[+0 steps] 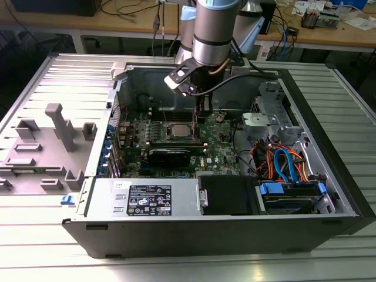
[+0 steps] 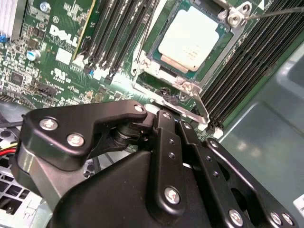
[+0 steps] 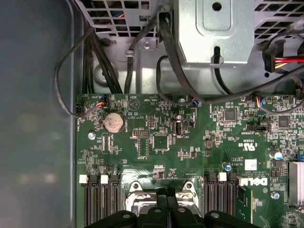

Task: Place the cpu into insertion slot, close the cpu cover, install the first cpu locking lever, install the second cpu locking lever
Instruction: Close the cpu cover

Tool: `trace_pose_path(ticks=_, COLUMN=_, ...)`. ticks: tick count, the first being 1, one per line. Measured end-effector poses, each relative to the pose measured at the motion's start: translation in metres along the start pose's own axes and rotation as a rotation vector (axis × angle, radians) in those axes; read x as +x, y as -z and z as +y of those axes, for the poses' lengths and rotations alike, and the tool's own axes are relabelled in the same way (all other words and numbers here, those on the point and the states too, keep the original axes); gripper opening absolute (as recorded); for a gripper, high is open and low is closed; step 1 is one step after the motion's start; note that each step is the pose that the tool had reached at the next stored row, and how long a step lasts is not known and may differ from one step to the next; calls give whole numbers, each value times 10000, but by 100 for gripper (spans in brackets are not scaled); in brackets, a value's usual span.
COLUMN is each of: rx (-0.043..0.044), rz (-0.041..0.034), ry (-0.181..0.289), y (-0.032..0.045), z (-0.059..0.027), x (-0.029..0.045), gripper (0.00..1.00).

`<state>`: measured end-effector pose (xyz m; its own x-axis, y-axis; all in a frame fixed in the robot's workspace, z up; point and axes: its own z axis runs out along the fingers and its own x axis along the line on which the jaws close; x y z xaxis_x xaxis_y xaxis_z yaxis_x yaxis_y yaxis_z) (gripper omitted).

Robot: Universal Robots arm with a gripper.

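Nearest in the exterior view, the power supply (image 1: pixel 147 200) lines the case's front edge, with blue and orange cables (image 1: pixel 282 161) bunched on the exterior view's right. Past the black graphics card (image 1: pixel 169 155), there's the cpu (image 1: pixel 179 130), seated flat in the insertion slot (image 1: pixel 178 138) with the cpu cover (image 2: pixel 214 61) down around it. Just off the socket's right edge hangs the gripper (image 1: pixel 201 111), fingers (image 3: pixel 161 204) pressed together with nothing visible between them, tips close beside a silvery locking lever (image 2: pixel 199 103).

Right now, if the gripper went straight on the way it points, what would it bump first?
Most likely the near edge of the cpu cover, just beyond the gripper; depth is unclear.
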<state>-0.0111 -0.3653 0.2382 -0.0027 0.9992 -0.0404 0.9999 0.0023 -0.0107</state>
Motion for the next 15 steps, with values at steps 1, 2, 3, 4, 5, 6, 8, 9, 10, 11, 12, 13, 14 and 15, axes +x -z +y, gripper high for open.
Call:
trace_pose_path(ticks=1, rx=1, rz=0, ry=0, y=-4, z=-15, x=0, gripper=11)
trace_pose_path(ticks=2, rx=1, rz=-1, ry=0, y=-7, z=-28, x=0, gripper=11)
trace_pose_path(ticks=3, rx=1, rz=-1, ry=-1, y=-10, z=-41, x=0, gripper=11)
trace_pose_path(ticks=4, rx=2, rz=-3, ry=-2, y=-12, z=-52, x=0, gripper=11)
trace_pose_path(ticks=5, rx=2, rz=-3, ry=0, y=-12, z=-54, x=0, gripper=11)
trace_pose_path(ticks=6, rx=1, rz=-2, ry=2, y=-13, z=-54, x=0, gripper=11)
trace_pose_path(ticks=8, rx=1, rz=-1, ry=0, y=-13, z=-59, x=1, gripper=11)
trace_pose_path(ticks=9, rx=0, rz=-1, ry=2, y=-15, z=-67, x=1, gripper=11)
trace_pose_path(ticks=10, rx=-2, rz=1, ry=3, y=-17, z=-82, x=1, gripper=11)
trace_pose_path(ticks=11, rx=-14, rz=1, ry=3, y=-21, z=-128, x=2, gripper=11)
trace_pose_path(ticks=12, rx=-21, rz=1, ry=2, y=-23, z=-159, x=2, gripper=11)
trace_pose_path(ticks=13, rx=-26, rz=0, ry=2, y=-27, z=-194, x=2, gripper=11)
trace_pose_path(ticks=14, rx=-29, rz=0, ry=3, y=-33, z=-235, x=2, gripper=11)
trace_pose_path(ticks=15, rx=-32, rz=-2, ry=1, y=-43, z=-292, x=2, gripper=11)
